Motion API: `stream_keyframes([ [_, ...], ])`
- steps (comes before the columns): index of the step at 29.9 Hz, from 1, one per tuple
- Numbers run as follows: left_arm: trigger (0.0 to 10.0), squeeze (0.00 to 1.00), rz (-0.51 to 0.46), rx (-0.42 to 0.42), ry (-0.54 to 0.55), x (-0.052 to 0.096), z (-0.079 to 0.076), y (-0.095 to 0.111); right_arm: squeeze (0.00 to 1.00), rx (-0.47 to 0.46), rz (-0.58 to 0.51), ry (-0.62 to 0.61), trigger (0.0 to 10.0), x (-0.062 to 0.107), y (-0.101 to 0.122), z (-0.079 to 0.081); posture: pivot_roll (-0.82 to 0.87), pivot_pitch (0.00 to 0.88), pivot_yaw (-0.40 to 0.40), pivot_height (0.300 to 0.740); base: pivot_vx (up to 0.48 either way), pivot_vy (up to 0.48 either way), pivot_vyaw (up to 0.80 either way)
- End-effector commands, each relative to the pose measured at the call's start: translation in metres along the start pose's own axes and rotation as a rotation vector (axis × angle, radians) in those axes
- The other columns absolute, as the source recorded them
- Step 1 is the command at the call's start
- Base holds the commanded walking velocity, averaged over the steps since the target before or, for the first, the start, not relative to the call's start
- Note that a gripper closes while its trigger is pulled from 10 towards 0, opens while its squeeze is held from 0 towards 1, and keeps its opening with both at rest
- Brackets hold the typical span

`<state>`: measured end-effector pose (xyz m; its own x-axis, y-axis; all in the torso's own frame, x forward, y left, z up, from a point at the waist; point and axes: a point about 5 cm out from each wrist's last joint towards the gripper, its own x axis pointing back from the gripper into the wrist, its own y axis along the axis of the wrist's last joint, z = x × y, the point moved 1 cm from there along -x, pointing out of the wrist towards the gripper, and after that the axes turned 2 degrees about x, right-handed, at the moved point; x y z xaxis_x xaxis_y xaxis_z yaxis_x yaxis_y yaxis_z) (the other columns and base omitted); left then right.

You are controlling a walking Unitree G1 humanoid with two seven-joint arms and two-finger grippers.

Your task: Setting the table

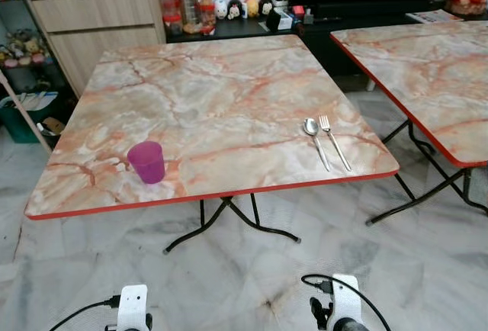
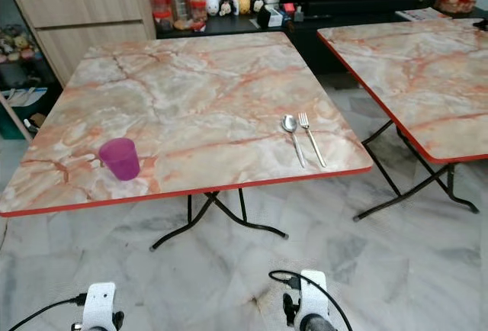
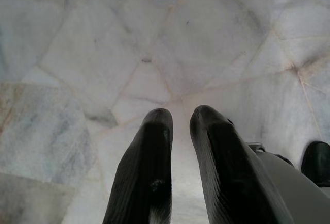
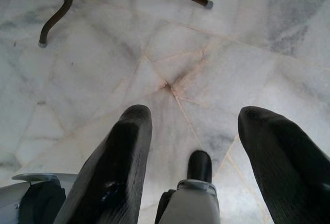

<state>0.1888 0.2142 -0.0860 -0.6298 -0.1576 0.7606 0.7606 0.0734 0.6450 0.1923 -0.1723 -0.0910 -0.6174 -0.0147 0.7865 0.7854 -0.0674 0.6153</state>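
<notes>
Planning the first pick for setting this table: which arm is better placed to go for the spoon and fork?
Probably the right. The spoon and fork lie together near the table's front right corner, on that arm's side. The right end effector hangs open over the floor; the cup sits front left.

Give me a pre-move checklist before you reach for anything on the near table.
1. Cup upright near the table's front left edge: ok.
2. Spoon and fork lie side by side, apart, near the front right corner: ok.
3. Left gripper free: ok, fingers nearly together with nothing between them, pointing at the floor.
4. Right gripper free: ok, fingers wide apart, nothing held.
5. Grippers at table height: not ok, both arms hang low over the floor, in front of the table edge.
6. Plate or other settings to place: cannot tell, none on this table.
</notes>
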Motion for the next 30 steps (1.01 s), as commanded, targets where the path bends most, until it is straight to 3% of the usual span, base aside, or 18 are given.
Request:
stream_keyframes([
  [1,10.0,0.0,-0.021,-0.007,0.002,-0.001,0.0,0.005,0.0,0.014,-0.009,0.004,10.0,-0.001,0.003,0.001,0.0,0.0,0.031,0.74,0.307,0.0,0.41],
  [5,10.0,0.0,-0.01,-0.017,-0.008,0.0,-0.003,0.002,0.0,-0.023,-0.01,0.003,10.0,-0.001,0.003,0.002,0.0,0.0,0.03,0.74,0.308,0.0,0.28],
  [12,10.0,0.0,-0.005,-0.017,-0.013,0.0,-0.007,-0.001,0.0,0.004,-0.008,0.004,10.0,-0.001,0.003,0.001,0.0,0.0,0.025,0.74,0.307,0.0,0.0],
  [15,10.0,0.0,0.001,-0.016,-0.014,0.001,-0.008,-0.003,0.0,0.061,-0.01,0.022,10.0,0.0,0.003,0.001,0.0,0.0,0.021,0.74,0.304,0.0,0.0],
  [21,10.0,0.0,0.011,-0.014,-0.011,0.001,-0.009,-0.006,0.0,0.057,-0.003,0.023,10.0,0.0,0.0,0.001,0.0,0.0,0.013,0.74,0.305,0.0,0.62],
  [30,10.0,0.0,0.018,-0.007,-0.008,0.002,-0.009,-0.009,0.0,0.06,-0.001,0.026,10.0,0.001,0.0,-0.001,0.0,0.0,0.006,0.74,0.263,0.0,0.0],
])
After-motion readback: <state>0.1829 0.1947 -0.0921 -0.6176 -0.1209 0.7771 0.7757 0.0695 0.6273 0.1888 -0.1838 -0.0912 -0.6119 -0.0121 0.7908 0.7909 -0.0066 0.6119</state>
